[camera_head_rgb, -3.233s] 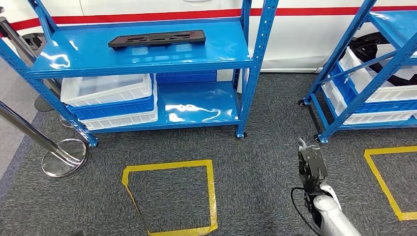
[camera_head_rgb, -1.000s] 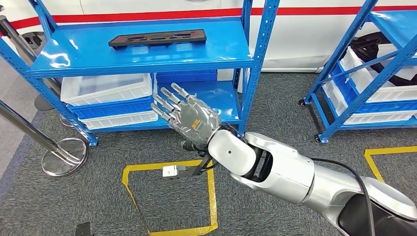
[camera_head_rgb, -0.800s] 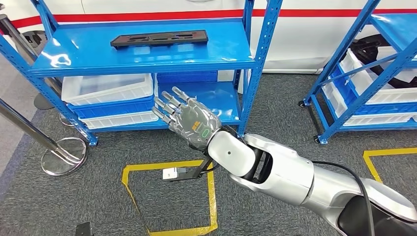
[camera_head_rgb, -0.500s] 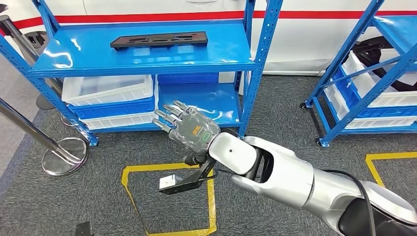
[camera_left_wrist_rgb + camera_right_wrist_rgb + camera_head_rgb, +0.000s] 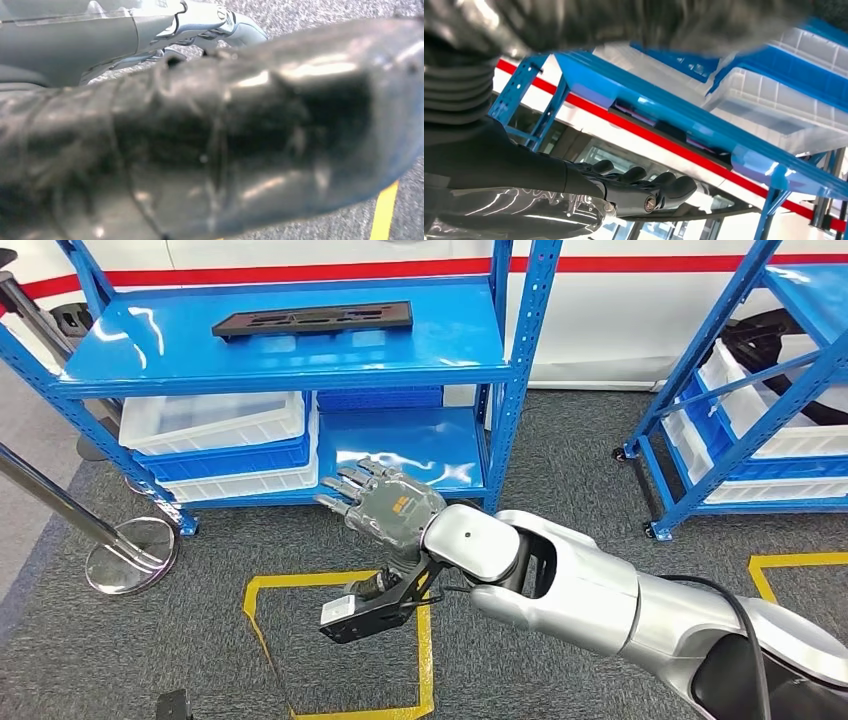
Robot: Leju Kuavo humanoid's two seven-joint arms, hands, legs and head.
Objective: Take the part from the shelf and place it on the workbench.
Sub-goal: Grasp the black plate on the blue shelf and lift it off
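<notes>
1. Against the moment half a second back, the right hand [image 5: 385, 506] sits in about the same place in front of the blue shelf [image 5: 290, 345], its fingers [image 5: 345, 483] spread and holding nothing, pointing toward the shelf's lower level. The small camera bracket [image 5: 365, 608] under the wrist has swung down over the yellow floor square [image 5: 425, 640] below the shelf.
2. The part [image 5: 312, 319], a long flat black piece with cut-outs, lies untouched on the shelf's top deck, toward the back, well apart from the hand.
3. Hard to read: the left wrist view is taken up by a blurred, shiny dark surface [image 5: 210, 145] right against the lens, with a strip of grey carpet and yellow tape at the edge. I cannot tell how the left hand stands.
4. In the right wrist view the dark fingers [image 5: 644, 187] lie stretched out side by side beneath the shelf, with the part [image 5: 669, 130] seen as a dark strip on the deck.
5. Containers: under the top deck, at the shelf's left, stacked white and blue bins [image 5: 215, 440]; the top one looks empty. To the right of the shelf, a second blue rack [image 5: 740, 390], cut off by the frame edge, holds more white bins [image 5: 770, 430] with dark parts in them.
</notes>
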